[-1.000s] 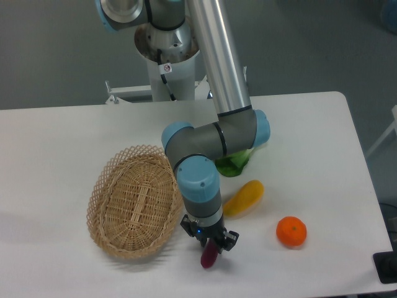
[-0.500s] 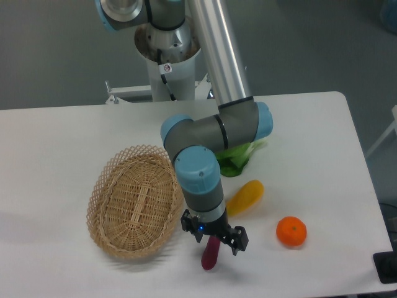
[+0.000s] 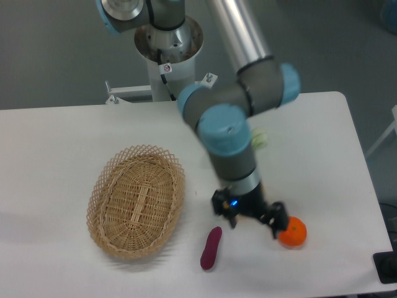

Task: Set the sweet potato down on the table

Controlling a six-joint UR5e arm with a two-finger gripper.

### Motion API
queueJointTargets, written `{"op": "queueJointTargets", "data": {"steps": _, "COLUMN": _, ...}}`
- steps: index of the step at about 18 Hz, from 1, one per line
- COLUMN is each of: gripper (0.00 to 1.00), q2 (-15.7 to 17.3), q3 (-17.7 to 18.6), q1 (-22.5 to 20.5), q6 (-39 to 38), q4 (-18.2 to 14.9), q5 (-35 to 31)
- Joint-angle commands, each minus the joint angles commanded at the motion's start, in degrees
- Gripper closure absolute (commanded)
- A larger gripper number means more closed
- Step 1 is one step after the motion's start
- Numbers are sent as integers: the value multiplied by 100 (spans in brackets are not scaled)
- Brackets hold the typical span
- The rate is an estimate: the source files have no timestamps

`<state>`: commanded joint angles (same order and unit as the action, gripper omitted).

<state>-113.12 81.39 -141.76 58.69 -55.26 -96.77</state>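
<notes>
The sweet potato (image 3: 211, 248), a slim dark magenta tuber, lies on the white table (image 3: 62, 136) near the front edge, just right of the wicker basket. My gripper (image 3: 253, 218) is open and empty. It hangs above the table to the upper right of the sweet potato, apart from it, with its fingers well above the orange. The arm hides the yellow fruit.
An oval wicker basket (image 3: 136, 202) stands at the left of the sweet potato. A round orange (image 3: 293, 232) sits at the right, partly behind a gripper finger. A bit of a green vegetable (image 3: 259, 139) shows behind the arm. The robot base (image 3: 167, 56) stands at the back.
The gripper has let go of the sweet potato, which now lies on the table. The arm has risen and swung right toward the orange, now covering the yellow fruit.
</notes>
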Motion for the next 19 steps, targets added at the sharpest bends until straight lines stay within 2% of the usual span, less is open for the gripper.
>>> {"op": "queueJointTargets", "data": {"steps": 4, "gripper": 0, "q2": 281, "q3": 26, "q1": -413, "q6": 1001, "q4": -625, "q5": 123}}
{"op": "queueJointTargets", "data": {"steps": 9, "gripper": 0, "q2": 501, "q3": 97, "q1": -783, "q6": 1653, "q4": -1030, "q5": 255}}
{"op": "queueJointTargets", "data": {"steps": 12, "gripper": 0, "q2": 563, "q3": 202, "q1": -836, "q6": 1663, "q4": -1030, "q5": 343}}
{"op": "queueJointTargets", "data": {"steps": 19, "gripper": 0, "q2": 554, "q3": 167, "q1": -801, "q6": 1654, "q4": -969, "q5": 352}}
